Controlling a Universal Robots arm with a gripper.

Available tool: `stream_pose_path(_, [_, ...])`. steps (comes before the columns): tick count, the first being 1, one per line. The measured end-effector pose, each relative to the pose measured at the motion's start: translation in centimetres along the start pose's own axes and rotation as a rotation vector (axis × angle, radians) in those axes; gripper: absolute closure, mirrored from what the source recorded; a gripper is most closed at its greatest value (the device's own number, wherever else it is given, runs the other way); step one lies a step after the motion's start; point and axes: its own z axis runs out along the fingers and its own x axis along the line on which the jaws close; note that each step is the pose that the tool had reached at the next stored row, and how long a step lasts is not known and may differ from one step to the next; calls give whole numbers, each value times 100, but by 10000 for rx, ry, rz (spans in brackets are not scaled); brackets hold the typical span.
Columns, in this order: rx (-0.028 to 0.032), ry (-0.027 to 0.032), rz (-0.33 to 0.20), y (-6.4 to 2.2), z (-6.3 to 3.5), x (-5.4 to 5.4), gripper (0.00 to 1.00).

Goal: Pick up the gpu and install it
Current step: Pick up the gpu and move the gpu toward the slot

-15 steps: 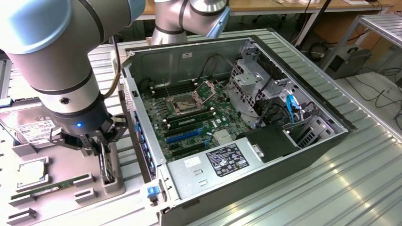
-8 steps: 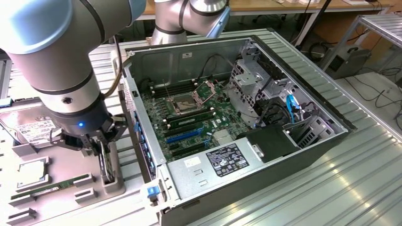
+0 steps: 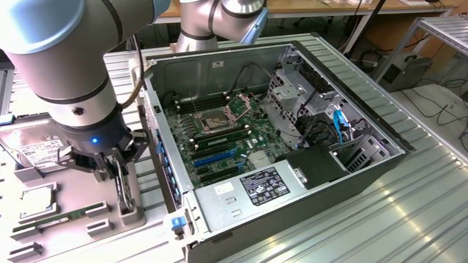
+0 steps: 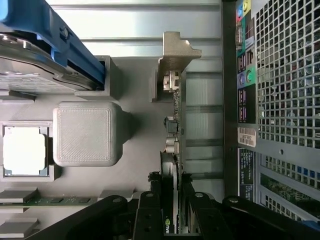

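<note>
Holding gpu [image 4: 176, 145] w/ gripper [image 4: 170, 205], fingers [image 4: 149, 212] narrow, pressed on both faces. Standing on edge in slot of gray tray [image 4: 135, 150], at tray edge nearest open PC case [image 4: 285, 75], silver bracket [image 4: 175, 52] end away from fingers. Elsewhere on tray: CPU [image 4: 24, 150], RAM stick [image 3: 58, 218], HDD [image 3: 29, 148].

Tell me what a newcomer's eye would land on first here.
The big open computer case in mid-scene, its green motherboard laid bare. Then the robot arm at the exterior view's left, its gripper shut on the gpu, which stands on edge in a grey holder.
</note>
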Motion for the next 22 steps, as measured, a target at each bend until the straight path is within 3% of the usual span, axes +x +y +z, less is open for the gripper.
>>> stream_pose_path(9, [-1,12,-3,11,-236,-9,74])
stream_pose_path(22, [-1,24,-5,33,-859,-32,74])
